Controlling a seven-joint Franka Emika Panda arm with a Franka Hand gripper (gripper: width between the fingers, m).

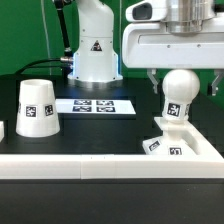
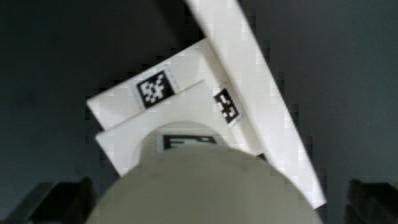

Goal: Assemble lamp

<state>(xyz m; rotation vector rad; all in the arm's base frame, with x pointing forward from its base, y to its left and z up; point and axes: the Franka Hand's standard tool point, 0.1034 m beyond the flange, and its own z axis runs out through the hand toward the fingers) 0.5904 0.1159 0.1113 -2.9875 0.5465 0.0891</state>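
Note:
The ball-shaped bulb [image 1: 180, 95] stands upright on the flat stepped base [image 1: 182, 138] at the exterior view's right, in a corner of the white rail. My gripper [image 1: 181, 86] hangs over it, open, with one finger [image 1: 150, 80] on each side of the bulb's top and a gap to it on both sides. In the wrist view the bulb [image 2: 199, 185] fills the near part between the dark fingers [image 2: 64, 200], with the tagged base [image 2: 169, 100] beyond it. The tapered shade [image 1: 38, 108] stands mouth down at the exterior view's left, apart from the gripper.
The marker board [image 1: 95, 105] lies flat between the shade and the base. A raised white rail [image 1: 100, 165] runs along the front and turns at the right [image 2: 249, 60]. The arm's white pedestal [image 1: 95, 50] stands at the back.

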